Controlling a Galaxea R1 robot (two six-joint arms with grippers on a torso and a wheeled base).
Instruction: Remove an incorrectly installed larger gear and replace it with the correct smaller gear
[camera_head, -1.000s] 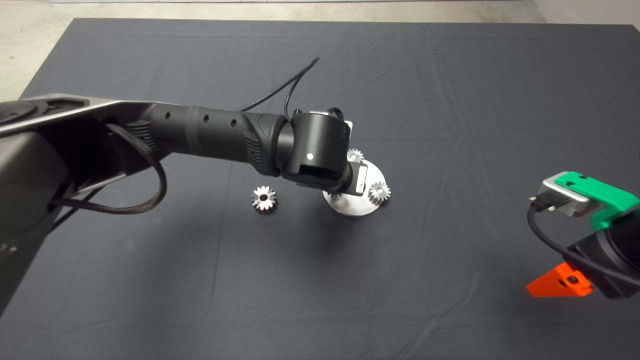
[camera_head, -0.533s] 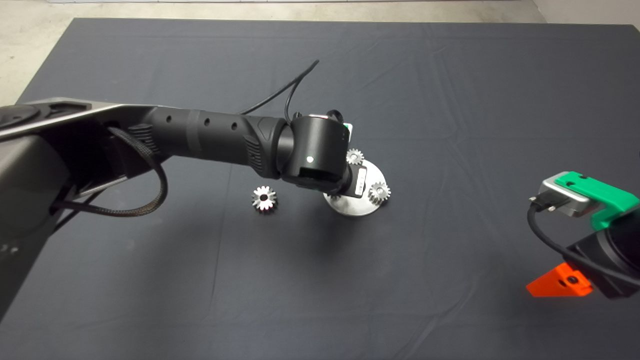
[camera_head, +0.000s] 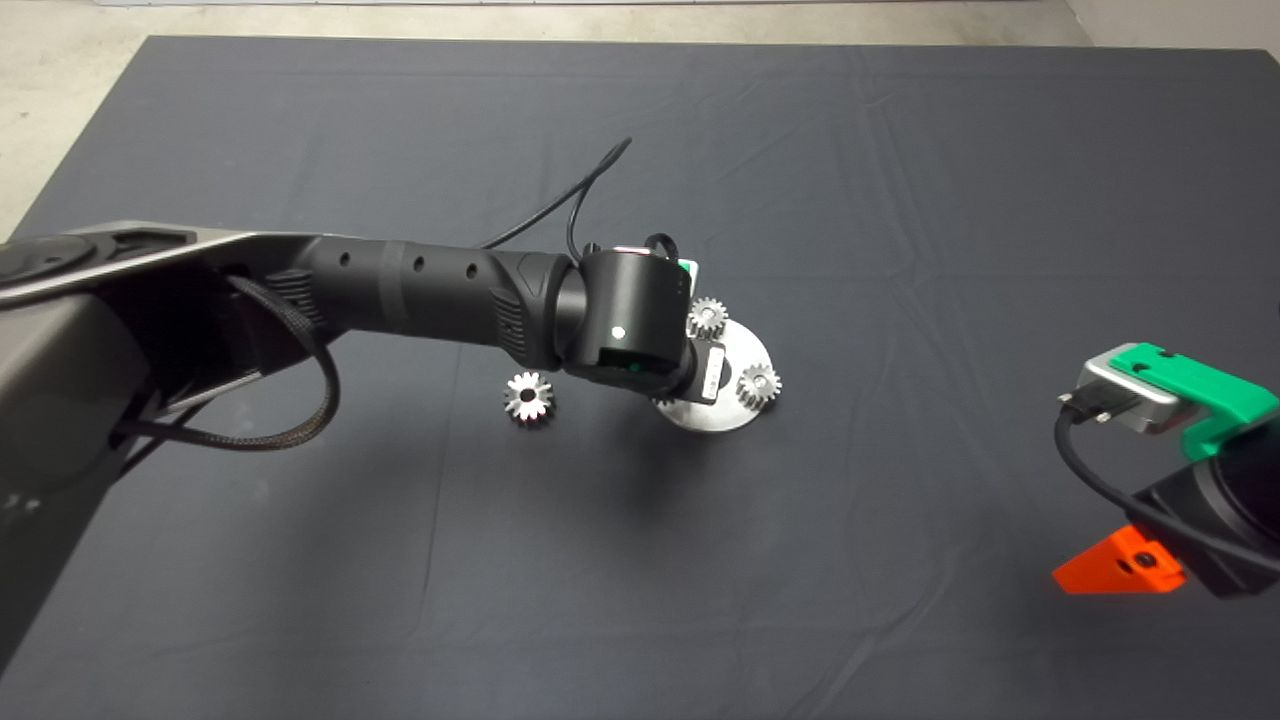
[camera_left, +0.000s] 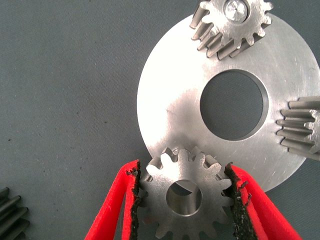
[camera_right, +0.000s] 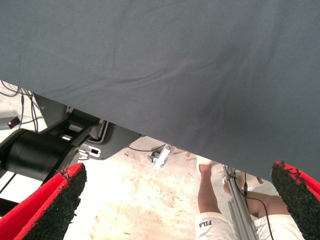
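A: So, how far along are you?

B: Your left gripper (camera_left: 182, 200) has its jaws clenched on the smaller gear (camera_left: 183, 197), held over the near edge of the round plate (camera_left: 175, 105). It isn't seated yet, I judge.

A: And the larger gear (camera_head: 528, 397)?

B: Already off, lying on the worktop (camera_head: 900, 200) left of the plate. Your right gripper (camera_right: 175, 200) waits at lower right, jaws released.

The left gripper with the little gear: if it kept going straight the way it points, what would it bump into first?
Probably the round metal plate. The left gripper holds the small gear at the plate's edge, so the gear would likely touch there first. How high it hangs above is unclear.
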